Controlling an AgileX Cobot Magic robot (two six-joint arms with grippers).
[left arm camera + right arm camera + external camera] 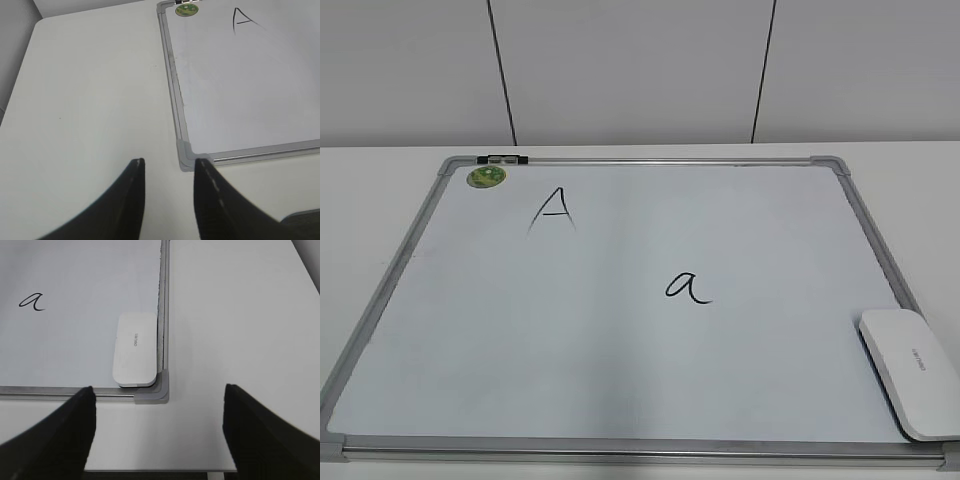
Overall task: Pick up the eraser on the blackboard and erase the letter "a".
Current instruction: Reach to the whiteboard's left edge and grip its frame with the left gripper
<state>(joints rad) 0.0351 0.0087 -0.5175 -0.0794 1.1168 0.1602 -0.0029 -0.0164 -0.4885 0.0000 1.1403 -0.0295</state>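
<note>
The blackboard (620,350) is a white dry-erase board with a silver frame, lying flat on the table. The small handwritten letter "a" (687,287) is near its middle and shows in the right wrist view (31,302). The white eraser (910,372) lies flat in the board's near right corner, also in the right wrist view (134,349). My right gripper (157,405) is open and empty, above the table just off that corner. My left gripper (167,165) is open and empty, beside the board's near left corner (186,155). Neither gripper shows in the exterior view.
A capital "A" (554,210) is drawn at the board's upper left. A round green magnet (486,177) sits in the far left corner beside a black-and-silver clip (502,159). The white table (90,90) surrounds the board; its front edge (160,470) is close below my right gripper.
</note>
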